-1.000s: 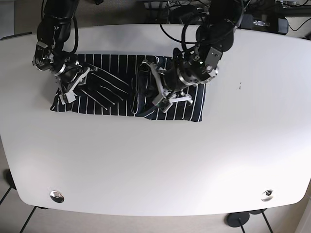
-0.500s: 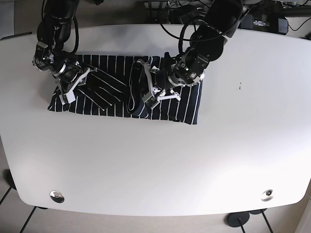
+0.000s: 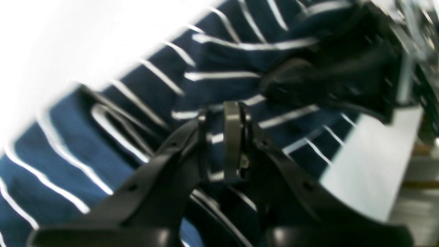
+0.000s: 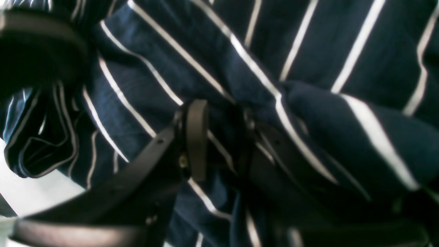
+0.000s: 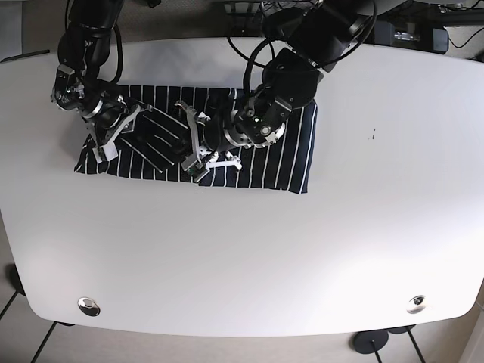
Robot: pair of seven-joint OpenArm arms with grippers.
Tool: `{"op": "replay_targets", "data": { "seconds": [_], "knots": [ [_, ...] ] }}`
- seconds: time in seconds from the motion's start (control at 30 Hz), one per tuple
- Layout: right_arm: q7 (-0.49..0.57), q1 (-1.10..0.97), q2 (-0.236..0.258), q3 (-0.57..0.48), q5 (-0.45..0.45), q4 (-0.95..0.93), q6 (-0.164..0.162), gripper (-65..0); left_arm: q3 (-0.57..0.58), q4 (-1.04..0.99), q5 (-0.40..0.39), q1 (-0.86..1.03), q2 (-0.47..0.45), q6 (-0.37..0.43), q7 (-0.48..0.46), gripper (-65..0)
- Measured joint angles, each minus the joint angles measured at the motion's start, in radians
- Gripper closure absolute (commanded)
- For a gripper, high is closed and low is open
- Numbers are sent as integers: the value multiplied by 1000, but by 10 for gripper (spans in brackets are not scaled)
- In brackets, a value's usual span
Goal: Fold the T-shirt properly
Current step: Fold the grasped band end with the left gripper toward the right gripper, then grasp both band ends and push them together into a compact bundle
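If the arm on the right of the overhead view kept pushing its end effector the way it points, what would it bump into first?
Probably the other arm's right end effector, after sliding along the navy white-striped T-shirt it pinches. The left end effector points that way, though depth is unclear.

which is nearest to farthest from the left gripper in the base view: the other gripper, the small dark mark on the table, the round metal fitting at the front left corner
1. Right gripper, holding the T-shirt's far end, nearest to the left gripper.
2. Small dark mark, on the bare table past the shirt's other end.
3. Round metal fitting, front corner, farthest.
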Motion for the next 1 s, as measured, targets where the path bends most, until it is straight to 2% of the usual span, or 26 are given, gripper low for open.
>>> {"op": "replay_targets", "data": {
  "seconds": [0.07, 0.1, 0.17, 0.23, 0.37, 0.4, 0.47, 0.5, 0.57, 0.63, 0.8, 0.93, 1.0],
  "knots": [
    [2, -3, 1, 1, 22, 74, -1, -138, -96, 97, -5, 14, -8, 0, -14, -36],
    [10, 1, 2, 3, 81, 114, -7, -140, -186, 159, -12, 29, -28, 1, -48, -36],
    [-13, 5, 11, 11, 157, 131, -6, -192, -292, 197, 0, 66, -53, 14, -37, -36],
    [-113, 17, 18, 80, 220, 127, -4, -315, -359, 214, 4, 123, -89, 17, -18, -36],
    [-212, 69, 36, 319, 311, 52, -13, -575, -415, 233, -1, 204, -158, 5, -14, -36],
    [-235, 77, 37, 360, 325, 18, -12, -606, -423, 241, -4, 221, -173, 2, -22, -36],
    [-274, 96, 43, 442, 323, -52, -11, -612, -454, 244, -3, 260, -192, -43, -19, -36],
    [-282, 99, 62, 467, 319, -93, -12, -612, -483, 244, -2, 278, -193, -82, -8, -36],
    [-274, 104, 127, 483, 320, -211, -15, -612, -591, 243, -2, 310, -181, -149, -9, -36],
    [-272, 100, 137, 482, 321, -269, -15, -612, -626, 220, 0, 308, -184, -167, -20, -36],
    [-246, 59, 114, 454, 347, -296, -3, -612, -647, 167, 0, 309, -182, -198, -20, -36],
    [-233, 64, 37, 349, 371, -252, 3, -612, -648, 121, -5, 307, -182, -198, -33, -36],
    [-230, 64, 23, 344, 374, -244, 3, -612, -649, 118, -8, 307, -182, -198, -35, -36]
  ]
}}
